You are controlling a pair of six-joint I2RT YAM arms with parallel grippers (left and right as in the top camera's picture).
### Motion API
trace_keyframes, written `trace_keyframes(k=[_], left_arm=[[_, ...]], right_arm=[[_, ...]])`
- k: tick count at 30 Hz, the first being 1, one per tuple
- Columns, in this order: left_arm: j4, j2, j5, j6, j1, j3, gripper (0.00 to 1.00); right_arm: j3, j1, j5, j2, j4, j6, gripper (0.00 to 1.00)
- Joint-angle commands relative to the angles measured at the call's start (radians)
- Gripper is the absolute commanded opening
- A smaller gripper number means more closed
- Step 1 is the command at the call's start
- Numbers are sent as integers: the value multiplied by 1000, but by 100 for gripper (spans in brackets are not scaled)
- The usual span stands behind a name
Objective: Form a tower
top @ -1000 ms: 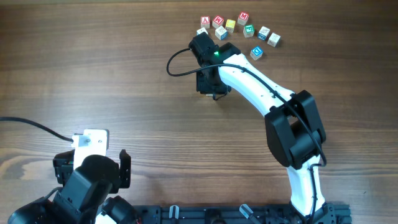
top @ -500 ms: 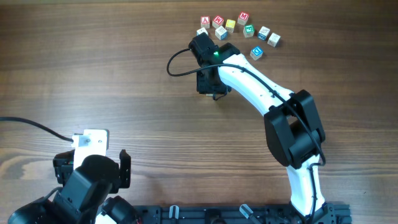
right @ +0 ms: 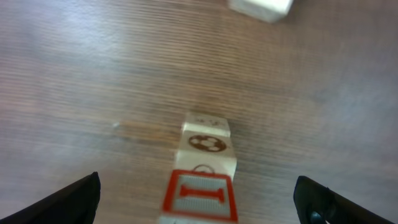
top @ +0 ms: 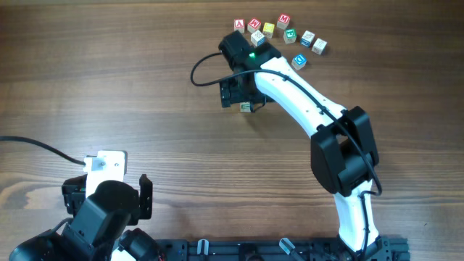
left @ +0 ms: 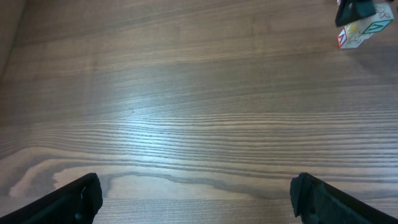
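tower (right: 204,149) bottom centre: light, tippy, unbonded cubes; likely grip low, on side faces. right gripper (top: 233,93) jaws apart, holding nothing. left gripper (left: 196,193) likewise spread, empty.

From overhead, the right gripper (top: 238,98) hides nearly all of the tower (top: 245,107). In the right wrist view the tower is blurred, its nearest cube cut by the lower edge; beyond the tower a pale cube (right: 261,6) is cropped.
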Motion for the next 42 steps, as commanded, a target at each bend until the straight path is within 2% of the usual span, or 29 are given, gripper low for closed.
trace_keyframes(k=[1, 4, 6, 8, 11, 17, 31, 42], left_arm=[[2, -4, 1, -13, -1, -2, 100], [2, -4, 1, -13, -1, -2, 100], [2, -4, 1, -13, -1, -2, 100], [2, -4, 1, -13, -1, -2, 100], [2, -4, 1, -13, -1, -3, 100], [2, -4, 1, -13, -1, -3, 100], [2, -4, 1, -13, -1, -2, 100], [2, -4, 1, -13, -1, -3, 100]], right_arm=[[96, 2, -56, -113, -34, -383, 100], [96, 1, -40, -159, -57, -676, 100], [89, -5, -121, -157, -124, -946, 100], [72, -21, -196, -155, -149, -1093, 100], [55, -79, -258, -113, -138, -1124, 100], [55, -86, -252, -5, -145, -1243, 100], [55, -89, -253, 116, -94, -1329, 99], [55, -95, -275, 121, -81, -1380, 78]])
